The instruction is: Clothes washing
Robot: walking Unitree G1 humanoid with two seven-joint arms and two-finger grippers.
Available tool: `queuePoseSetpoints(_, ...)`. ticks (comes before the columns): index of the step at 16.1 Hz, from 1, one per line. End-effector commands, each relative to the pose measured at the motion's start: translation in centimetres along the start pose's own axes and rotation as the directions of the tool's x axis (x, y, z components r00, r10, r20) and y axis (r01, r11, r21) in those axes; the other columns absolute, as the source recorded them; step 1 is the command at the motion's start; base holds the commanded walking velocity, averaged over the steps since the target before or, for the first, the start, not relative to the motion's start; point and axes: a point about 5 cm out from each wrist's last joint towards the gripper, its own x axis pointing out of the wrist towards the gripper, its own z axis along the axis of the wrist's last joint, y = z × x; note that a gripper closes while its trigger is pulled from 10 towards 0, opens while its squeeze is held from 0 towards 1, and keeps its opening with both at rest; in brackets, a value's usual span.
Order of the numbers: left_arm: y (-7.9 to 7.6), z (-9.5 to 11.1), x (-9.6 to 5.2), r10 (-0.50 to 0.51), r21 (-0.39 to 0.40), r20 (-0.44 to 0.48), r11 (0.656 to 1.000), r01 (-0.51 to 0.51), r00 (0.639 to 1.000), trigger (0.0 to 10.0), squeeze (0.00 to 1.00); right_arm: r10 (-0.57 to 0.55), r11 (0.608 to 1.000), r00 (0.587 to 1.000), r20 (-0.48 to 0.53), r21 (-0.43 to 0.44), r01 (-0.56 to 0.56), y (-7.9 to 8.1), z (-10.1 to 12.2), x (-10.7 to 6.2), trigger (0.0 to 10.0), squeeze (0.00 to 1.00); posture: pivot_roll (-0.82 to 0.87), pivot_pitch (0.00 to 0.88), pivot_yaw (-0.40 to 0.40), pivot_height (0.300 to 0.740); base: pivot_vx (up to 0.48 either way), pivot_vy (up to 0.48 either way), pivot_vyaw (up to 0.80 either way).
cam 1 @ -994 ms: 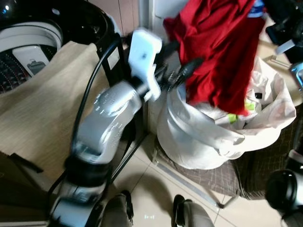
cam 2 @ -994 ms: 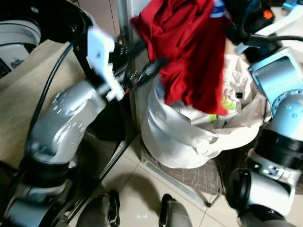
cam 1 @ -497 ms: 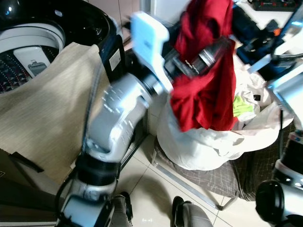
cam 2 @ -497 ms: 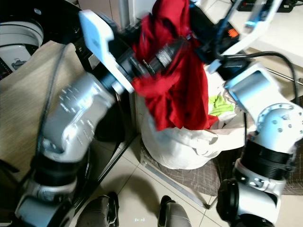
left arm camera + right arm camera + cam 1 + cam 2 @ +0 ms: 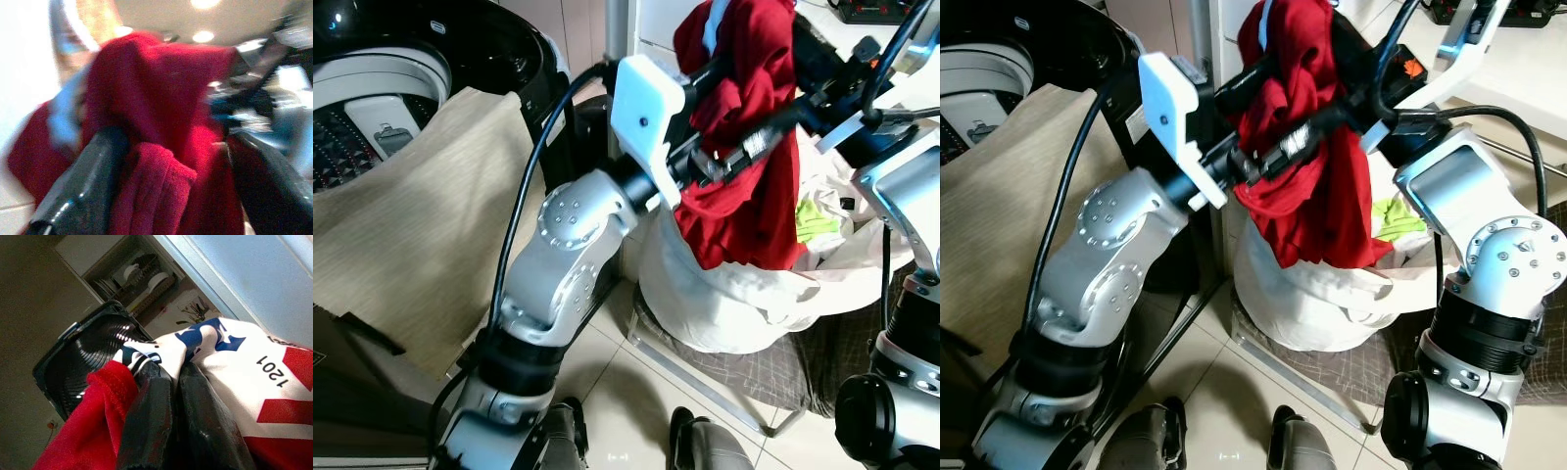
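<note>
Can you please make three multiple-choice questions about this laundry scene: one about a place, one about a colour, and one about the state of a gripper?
1. Where does the lower end of the red garment hang?
A. Inside the washing machine drum
B. Over the open white laundry bag
C. Flat on the tiled floor

2. What colour is the small piece of clothing lying in the white laundry bag beside the red garment?
A. Yellow-green
B. Black
C. Orange

3. What is the state of the left gripper?
A. Open and hanging by the floor
B. Shut on a bottle
C. Its fingers sit on either side of the red garment, open and not gripping it

Answers: 1 B, the cloth's lower edge dangles over the bag's mouth. 2 A, a bright yellow-green scrap lies inside the bag. 3 C, the left wrist view shows a black finger on each side of the bunched red fabric.
</note>
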Motion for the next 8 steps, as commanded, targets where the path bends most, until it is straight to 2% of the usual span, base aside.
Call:
queuePoseSetpoints(1,1.41,-0.44,-0.31,0.089,0.021,-0.031,0.996,-0.088,0.996,0.0,0.00,0.067,0.998,0.998,0.004,-0.006,-0.067,1.14,0.16,-0.12,0.0,0.00,-0.06,0.113,-0.003,0.740,0.000,0.000,0.00)
queuePoseSetpoints(8,1.88,-0.22,-0.51,0.108,0.030,-0.014,0.994,-0.108,0.994,0.0,0.00,0.069,0.998,0.998,0.001,-0.002,-0.069,1.07,0.19,0.00,0.0,0.00,-0.06,0.108,-0.005,0.740,0.000,0.000,0.00)
